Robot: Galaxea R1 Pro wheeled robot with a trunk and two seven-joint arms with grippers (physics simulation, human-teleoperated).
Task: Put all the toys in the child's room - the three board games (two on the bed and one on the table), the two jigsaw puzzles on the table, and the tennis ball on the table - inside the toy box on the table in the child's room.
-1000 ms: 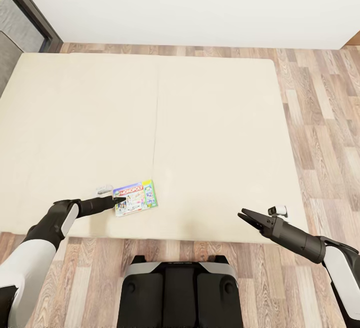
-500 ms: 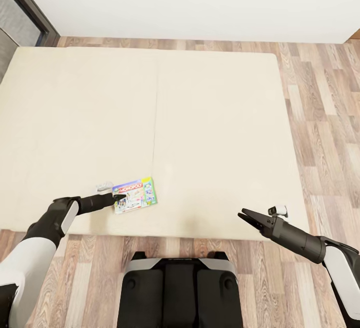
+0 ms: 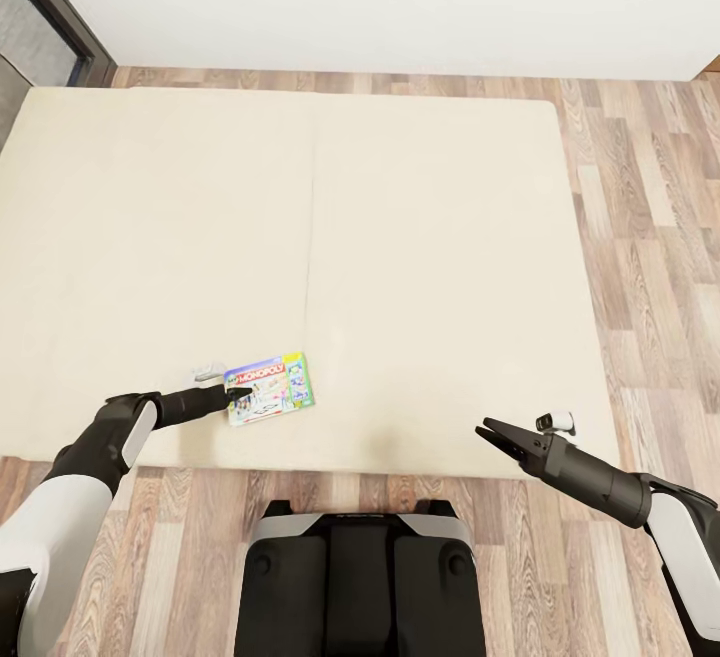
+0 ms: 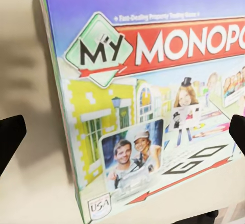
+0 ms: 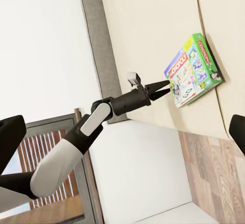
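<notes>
Left gripper [image 3: 238, 396], black and two-fingered, sits at the near-left edge of the colourful flat cardboard Monopoly board game box [image 3: 270, 389], its jaws spread wide and its tips at the box's edge; actual contact cannot be told. That box [image 4: 153, 106] lies flat on the cream mattress of the bed [image 3: 420, 267], near the bed's front edge. Right gripper [image 3: 490, 434] hovers apart over the bed's near-right corner, jaws parted, holding nothing. Wood-plank floor [image 3: 650, 237] surrounds the bed.

A cream bed [image 3: 400, 237] is set on wood-grain brown floor [image 3: 650, 237]; the board game [image 3: 270, 389] is printed purple, green and red.
</notes>
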